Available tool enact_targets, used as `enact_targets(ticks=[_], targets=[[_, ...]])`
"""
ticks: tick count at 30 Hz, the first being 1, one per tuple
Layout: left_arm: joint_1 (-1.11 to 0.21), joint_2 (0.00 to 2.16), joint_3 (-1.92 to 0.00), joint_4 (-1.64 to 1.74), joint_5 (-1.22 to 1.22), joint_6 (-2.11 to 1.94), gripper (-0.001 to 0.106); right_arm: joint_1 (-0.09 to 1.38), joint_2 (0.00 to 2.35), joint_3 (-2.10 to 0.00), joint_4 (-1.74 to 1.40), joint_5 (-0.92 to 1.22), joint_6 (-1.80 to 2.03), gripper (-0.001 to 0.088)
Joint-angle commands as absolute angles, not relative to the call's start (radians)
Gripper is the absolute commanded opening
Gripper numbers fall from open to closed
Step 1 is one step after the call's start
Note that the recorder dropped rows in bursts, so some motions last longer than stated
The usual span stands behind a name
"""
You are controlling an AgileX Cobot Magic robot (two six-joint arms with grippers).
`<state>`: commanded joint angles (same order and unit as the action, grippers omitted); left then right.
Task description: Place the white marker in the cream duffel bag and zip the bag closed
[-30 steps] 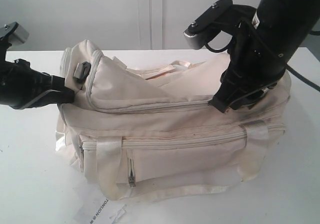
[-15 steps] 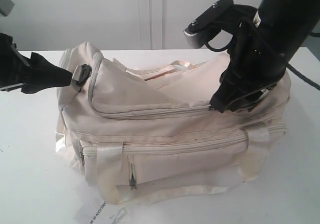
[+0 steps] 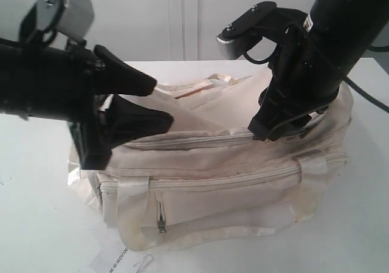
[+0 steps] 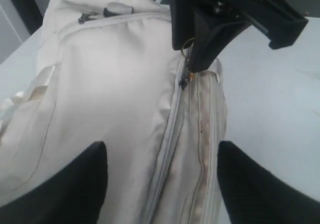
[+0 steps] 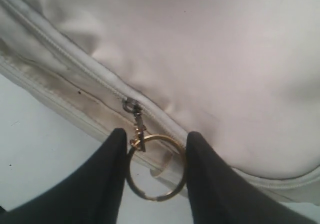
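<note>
cream duffel bag (image 3: pixel 219 176) fills the centre of the exterior view — right gripper (image 5: pixel 157 136), right of centre, pinches its brass zip ring (image 5: pixel 155 198); left gripper (image 3: pixel 163 103), left of centre, hangs with jaws apart.

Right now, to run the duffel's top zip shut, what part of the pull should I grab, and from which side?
Take the brass ring hanging from the zip slider, not the tiny tab. It faces outward off the cream duffel bag, so approach square to its face, one finger on each edge, as the right gripper sits now.
</note>
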<state>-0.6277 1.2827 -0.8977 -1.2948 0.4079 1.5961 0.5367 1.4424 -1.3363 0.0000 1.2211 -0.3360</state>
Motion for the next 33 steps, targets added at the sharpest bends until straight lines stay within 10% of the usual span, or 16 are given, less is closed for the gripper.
enact_targets(ticks=[24,33], targets=[[-0.711,1.559,-1.025,-1.52,0.289,1.767,0.065,0.537,1.37,-1.336,0.0,1.192,-0.336,0.0],[-0.711,1.566,-1.025,-1.496,0.273,1.767,0.017,0.537,1.37,-1.336,0.0,1.181,-0.336,0.0]])
